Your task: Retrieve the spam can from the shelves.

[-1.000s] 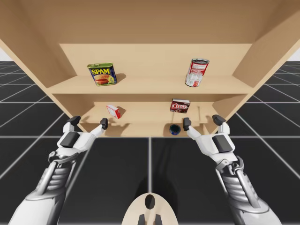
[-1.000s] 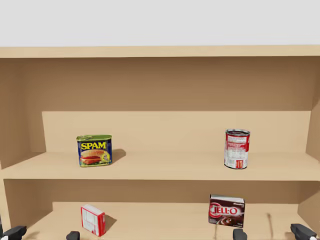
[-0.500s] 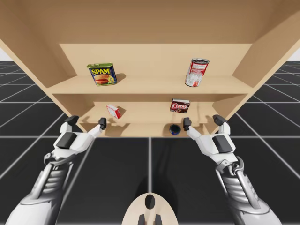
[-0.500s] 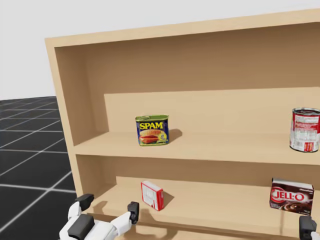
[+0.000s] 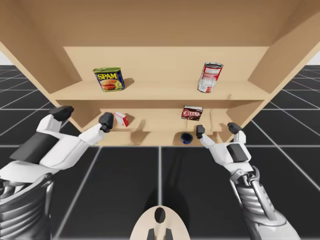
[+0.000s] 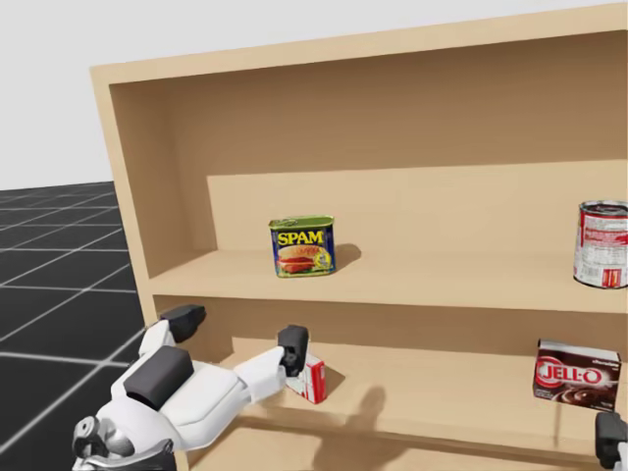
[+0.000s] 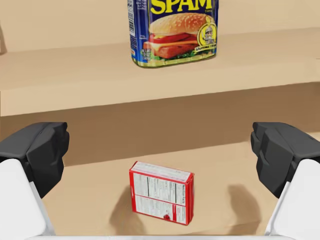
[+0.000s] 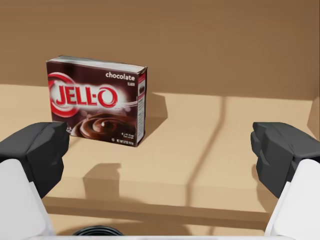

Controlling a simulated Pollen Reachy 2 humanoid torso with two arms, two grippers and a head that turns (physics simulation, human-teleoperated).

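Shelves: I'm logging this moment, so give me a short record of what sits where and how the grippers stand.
upper shelf: blue rectangular can at left, red and white round can at right, both upright
lower shelf: small red box at left, dark brown box at right
left gripper: open, small red box ahead of it, blue rectangular can higher up
right gripper: open, facing the dark brown box
task state: blue rectangular can not yet grasped

Blue, yellow-lettered spam can (image 7: 173,30) beyond my left tool (image 7: 160,155); red-and-white box (image 7: 161,199) nearer ahead; dark-brown box (image 8: 97,107) ahead of right tool (image 8: 160,155).
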